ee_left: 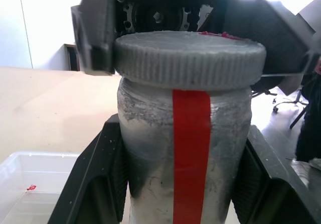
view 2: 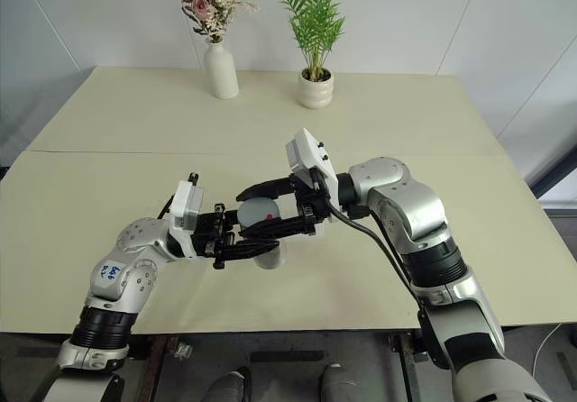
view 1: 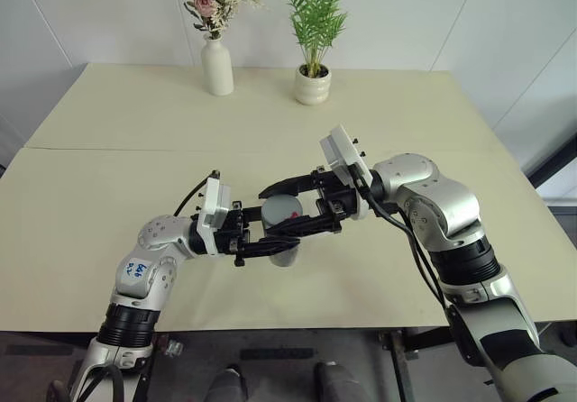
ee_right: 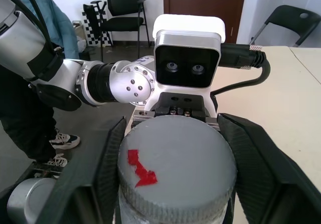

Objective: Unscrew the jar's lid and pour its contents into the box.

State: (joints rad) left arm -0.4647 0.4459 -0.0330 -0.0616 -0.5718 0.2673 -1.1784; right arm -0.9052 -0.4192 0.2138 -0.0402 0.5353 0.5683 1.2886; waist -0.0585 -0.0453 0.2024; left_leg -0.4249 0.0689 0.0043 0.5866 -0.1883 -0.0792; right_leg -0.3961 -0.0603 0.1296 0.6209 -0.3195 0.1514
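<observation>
My left gripper (view 1: 290, 244) is shut on the jar (view 1: 285, 254) and holds it upright above the table, in front of me. In the left wrist view its fingers (ee_left: 100, 174) clamp the jar's cloudy wall (ee_left: 150, 133) beside a red label stripe. The grey ribbed lid (view 1: 281, 209) with a small red mark sits on the jar. My right gripper (view 1: 267, 211) comes in from the right, and its fingers (ee_right: 108, 163) stand open on either side of the lid (ee_right: 175, 163). The clear box (ee_left: 45, 156) lies on the table below the jar. The contents cannot be made out.
A white flower vase (view 1: 216, 64) and a potted palm (view 1: 312, 85) stand at the far edge of the cream table (view 1: 108, 195). A person's legs (ee_right: 20, 108) stand beside the table, with chairs behind.
</observation>
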